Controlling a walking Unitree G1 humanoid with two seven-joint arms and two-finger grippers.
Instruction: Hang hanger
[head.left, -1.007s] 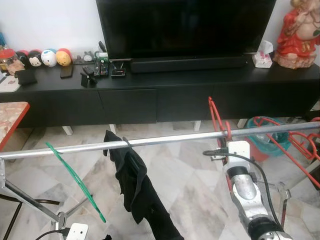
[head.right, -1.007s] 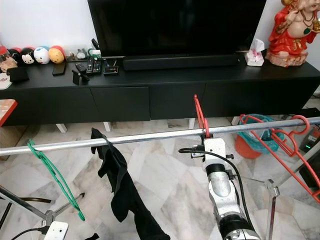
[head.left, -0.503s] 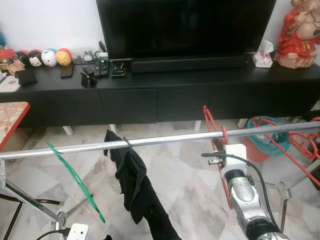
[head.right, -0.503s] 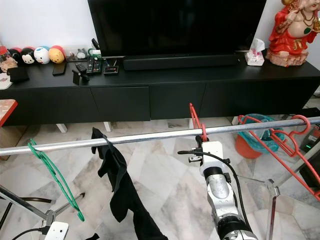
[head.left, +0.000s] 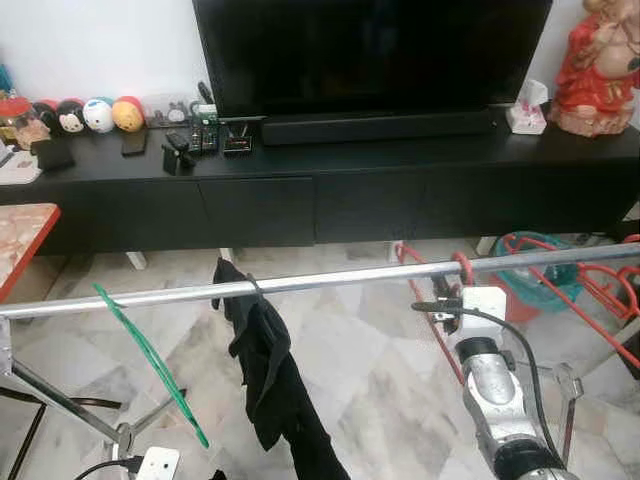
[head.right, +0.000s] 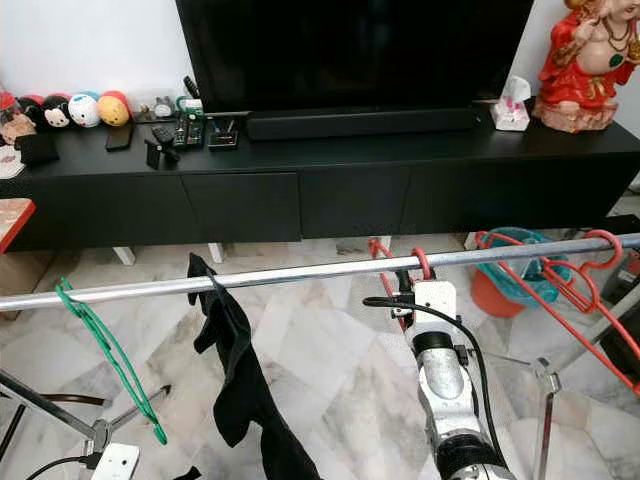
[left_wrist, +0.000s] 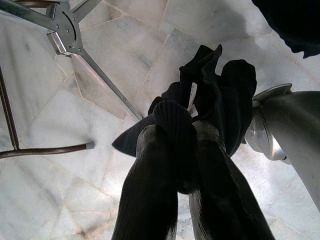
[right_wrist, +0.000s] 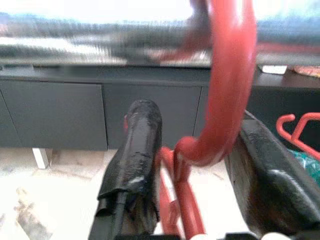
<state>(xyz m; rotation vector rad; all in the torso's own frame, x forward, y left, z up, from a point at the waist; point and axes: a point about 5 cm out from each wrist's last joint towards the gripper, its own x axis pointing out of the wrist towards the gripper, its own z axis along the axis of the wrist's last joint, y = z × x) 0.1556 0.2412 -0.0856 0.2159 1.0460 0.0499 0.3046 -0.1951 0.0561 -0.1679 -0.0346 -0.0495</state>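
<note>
Right wrist view: red hanger (right_wrist: 227, 100) hook upward

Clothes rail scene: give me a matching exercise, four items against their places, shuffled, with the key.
Items:
1. red hanger
2. green hanger
3. black garment
4. dark cloth

Places:
A. draped over the rail, left of centre
B. in the left gripper
C. hooked on the rail, between the right gripper's jaws
D. hooked at the rail's left end

Pairs: 1-C, 2-D, 3-A, 4-B
</note>
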